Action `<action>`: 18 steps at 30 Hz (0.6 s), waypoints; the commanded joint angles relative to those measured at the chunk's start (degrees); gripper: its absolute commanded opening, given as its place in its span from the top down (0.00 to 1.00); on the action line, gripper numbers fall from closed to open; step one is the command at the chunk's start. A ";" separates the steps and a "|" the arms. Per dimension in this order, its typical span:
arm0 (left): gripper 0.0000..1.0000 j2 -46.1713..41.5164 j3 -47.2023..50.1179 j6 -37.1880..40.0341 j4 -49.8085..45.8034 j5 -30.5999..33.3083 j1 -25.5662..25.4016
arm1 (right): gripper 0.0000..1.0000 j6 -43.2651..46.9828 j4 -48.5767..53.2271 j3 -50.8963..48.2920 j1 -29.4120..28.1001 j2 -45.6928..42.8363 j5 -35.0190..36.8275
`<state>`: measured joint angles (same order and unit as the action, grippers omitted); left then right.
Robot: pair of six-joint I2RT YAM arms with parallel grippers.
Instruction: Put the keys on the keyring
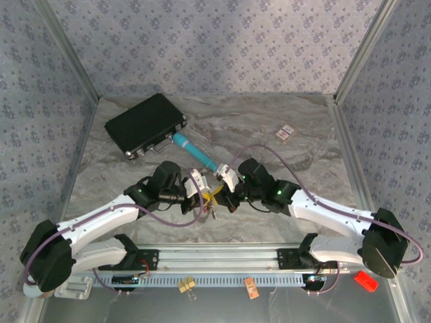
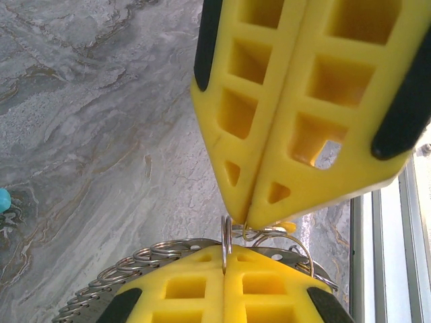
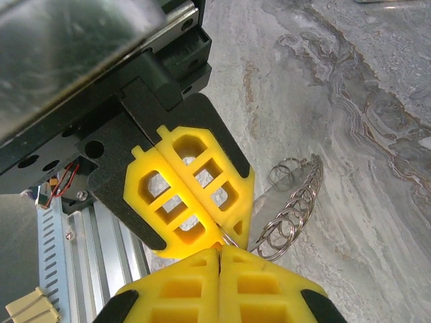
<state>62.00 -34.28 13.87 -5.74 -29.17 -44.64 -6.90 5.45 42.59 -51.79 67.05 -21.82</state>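
The keyring [image 3: 291, 214] was a pale grey band strung with a row of small wire rings. It curved out beside my fingertips and was held above the surface [image 3: 377, 134] near its front middle. My left fingers [image 2: 259, 202] and right fingers [image 3: 229, 266] were both closed, meeting tip to tip and pinching its thin metal ring [image 2: 225, 241]. The rail [image 1: 222, 258] along the near edge sat close by. Bare marble lay open beyond, with the teal tool [image 1: 195, 151] nearby.

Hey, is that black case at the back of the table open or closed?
Closed: the black case lies flat with its lid down.
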 commanded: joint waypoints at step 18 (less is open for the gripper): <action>1.00 0.14 -0.08 0.12 1.37 -2.30 0.08 | 1.00 1.00 -2.87 2.20 -1.12 1.42 2.28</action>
<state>62.04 -34.28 13.87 -5.74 -29.19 -44.64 -6.74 3.95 42.70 -52.45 68.20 -20.80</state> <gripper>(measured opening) 0.044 0.052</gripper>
